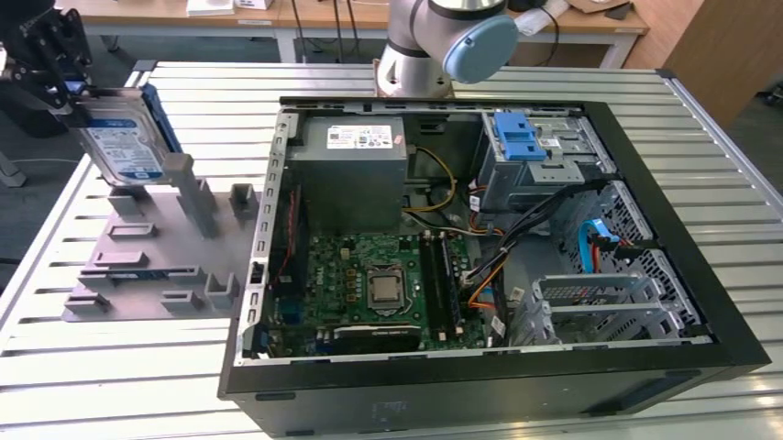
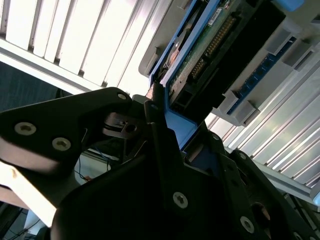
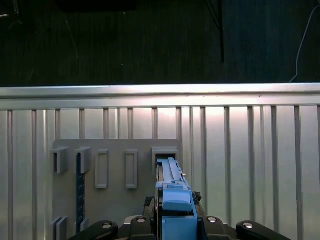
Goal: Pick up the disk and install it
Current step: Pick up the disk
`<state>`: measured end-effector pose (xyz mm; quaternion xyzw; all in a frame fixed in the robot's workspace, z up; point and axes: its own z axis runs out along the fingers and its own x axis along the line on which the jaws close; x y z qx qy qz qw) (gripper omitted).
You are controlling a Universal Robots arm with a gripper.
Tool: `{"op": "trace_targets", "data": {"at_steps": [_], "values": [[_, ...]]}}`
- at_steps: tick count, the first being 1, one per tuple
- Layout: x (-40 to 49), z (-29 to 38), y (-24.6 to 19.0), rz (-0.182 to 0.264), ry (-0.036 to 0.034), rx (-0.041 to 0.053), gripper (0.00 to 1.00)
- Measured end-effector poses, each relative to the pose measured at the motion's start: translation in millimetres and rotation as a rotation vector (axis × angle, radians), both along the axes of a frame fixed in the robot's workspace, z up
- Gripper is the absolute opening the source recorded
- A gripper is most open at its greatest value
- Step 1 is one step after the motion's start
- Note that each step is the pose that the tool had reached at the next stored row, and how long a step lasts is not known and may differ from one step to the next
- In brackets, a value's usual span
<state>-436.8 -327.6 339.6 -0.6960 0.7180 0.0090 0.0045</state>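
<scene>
Pinching the disk (image 3: 172, 187) by its upper end, the gripper (image 3: 174, 222) has its jaws pressed onto the blue frame from both sides. In the second wrist view a finger (image 2: 159, 132) lies flat along that frame, w/ the circuit-board side of the disk (image 2: 215, 40) exposed. Disk hangs upright, edge-on in the first wrist view, lower end at or just over one slot (image 3: 165, 152) of the grey fixture (image 3: 115, 150). Can't tell if it's fully clear of the slot walls.

In the exterior view the disk (image 1: 123, 147) is far to that view's left, label showing, w/ the gripper (image 1: 61, 82) above it. The fixture (image 1: 135, 266) is below, on the slatted table (image 1: 73, 385).

Step in hand, as I read it: lifting the disk out of the fixture. To do it well:
- Pull straight along the slot axis, no tilt or twist, so the frame doesn't bind or drag the fixture.
- Go slow till the lower edge is clear.
- Squeeze on the frame rails, not the board side.

Farther off, well apart to the exterior view's right, is the open PC case (image 1: 490, 403). It holds the PSU (image 1: 355, 170), mobo (image 1: 367, 284) and drive cage (image 1: 551, 165) w/ a blue latch (image 1: 520, 137). Beyond that is the arm base (image 1: 423, 55).
</scene>
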Motion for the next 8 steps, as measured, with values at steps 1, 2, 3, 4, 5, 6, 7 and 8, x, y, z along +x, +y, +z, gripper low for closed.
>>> {"op": "trace_targets", "data": {"at_steps": [1,2,3,4,5,6,7,8], "values": [[0.0,0.9,0.0,0.000,0.0000,0.0000,0.37],[0.0,1.8,0.0,0.000,0.0000,0.0000,0.37],[0.0,2.7,0.0,0.000,0.0000,0.0000,0.37],[0.0,3.5,0.0,0.000,0.0000,0.0000,0.37],[0.0,4.4,0.0,0.000,0.0000,0.0000,0.37],[0.0,5.3,0.0,0.000,0.0000,0.0000,0.37],[0.0,6.2,0.0,0.000,0.0001,0.0000,0.37],[0.0,7.2,0.0,0.000,0.0000,0.0000,0.37]]}}
